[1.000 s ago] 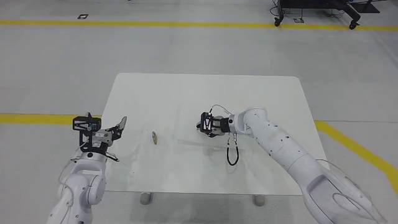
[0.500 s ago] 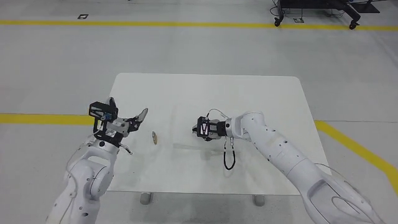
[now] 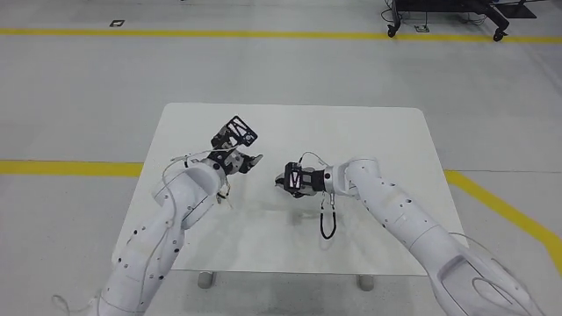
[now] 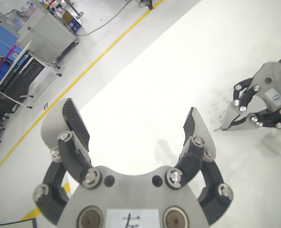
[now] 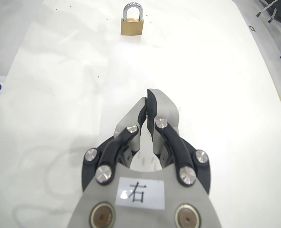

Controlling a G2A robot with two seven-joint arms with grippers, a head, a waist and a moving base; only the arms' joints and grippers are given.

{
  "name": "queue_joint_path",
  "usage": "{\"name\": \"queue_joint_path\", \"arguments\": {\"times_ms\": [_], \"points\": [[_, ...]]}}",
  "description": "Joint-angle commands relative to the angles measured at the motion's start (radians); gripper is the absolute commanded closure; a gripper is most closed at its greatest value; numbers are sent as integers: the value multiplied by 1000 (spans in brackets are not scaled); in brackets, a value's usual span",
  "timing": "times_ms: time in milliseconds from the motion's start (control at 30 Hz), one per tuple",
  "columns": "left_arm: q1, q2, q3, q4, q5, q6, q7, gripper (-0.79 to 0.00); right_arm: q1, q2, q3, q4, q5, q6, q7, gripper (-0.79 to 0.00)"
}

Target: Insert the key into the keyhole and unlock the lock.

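**Current state**

- The left gripper (image 3: 247, 160) is over the middle of the white table (image 3: 369, 132). Its fingers are spread wide with nothing between the ribbed pads (image 4: 75, 122).
- The right gripper (image 3: 284, 178) is near it, at 4 o'clock from the left gripper, and points toward 9 o'clock. The two are apart.
- The right gripper's fingers are pressed together. In the left wrist view a thin metal tip projects from between them; it looks like the key (image 4: 216, 129).
- The lock (image 5: 132, 26) is a brass padlock. It sits on the table straight ahead of the right fingertips and well apart from them. Its shackle is seated in the body and its face is turned toward that gripper.
- A black cord (image 3: 327, 219) hangs in a loop from the right wrist, at 5 o'clock from the right gripper.

**Change from the earlier frames**

- One second ago the left gripper was at the table's 9 o'clock edge. It has since swung inward toward the centre.
- The left forearm now covers the spot where the lock showed in the top view.
- The right gripper has held roughly its place and remains closed.
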Motion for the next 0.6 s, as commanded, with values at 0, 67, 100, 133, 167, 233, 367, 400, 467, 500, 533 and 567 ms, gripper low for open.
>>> {"name": "queue_joint_path", "arguments": {"times_ms": [0, 67, 100, 133, 167, 233, 367, 400, 467, 500, 533, 567], "points": [[-44, -10, 42, 50, 17, 14, -19, -785, -4, 6, 10, -6, -5, 4, -6, 0], [-85, -21, 81, 93, 32, 22, -34, -785, -11, 12, 19, -20, -13, 3, -12, 0], [-102, -27, 98, 114, 33, 27, -42, -785, -14, 15, 22, -27, -18, 3, -13, 0], [-117, -33, 117, 134, 32, 26, -53, -785, -18, 18, 25, -34, -21, 1, -15, 0], [-132, -39, 136, 153, 37, 25, -64, -785, -21, 21, 29, -40, -24, 0, -14, 0], [-155, -50, 172, 187, 49, 33, -75, -785, -26, 25, 36, -49, -26, 0, -10, 0], [-197, -75, 238, 273, 79, 78, -79, -785, -30, 32, 49, -55, -19, -5, -9, 0], [-206, -82, 255, 294, 88, 91, -79, -785, -31, 33, 52, -56, -18, -5, -10, 0], [-223, -95, 284, 332, 96, 106, -77, -785, -33, 35, 56, -56, -16, -7, -15, 0], [-230, -101, 295, 349, 95, 113, -74, -785, -33, 36, 57, -55, -16, -9, -18, 0], [-236, -107, 305, 366, 95, 117, -74, -785, -33, 37, 58, -53, -14, -12, -21, 0], [-242, -112, 314, 383, 93, 120, -74, -785, -32, 38, 59, -49, -14, -13, -22, 0]]}}
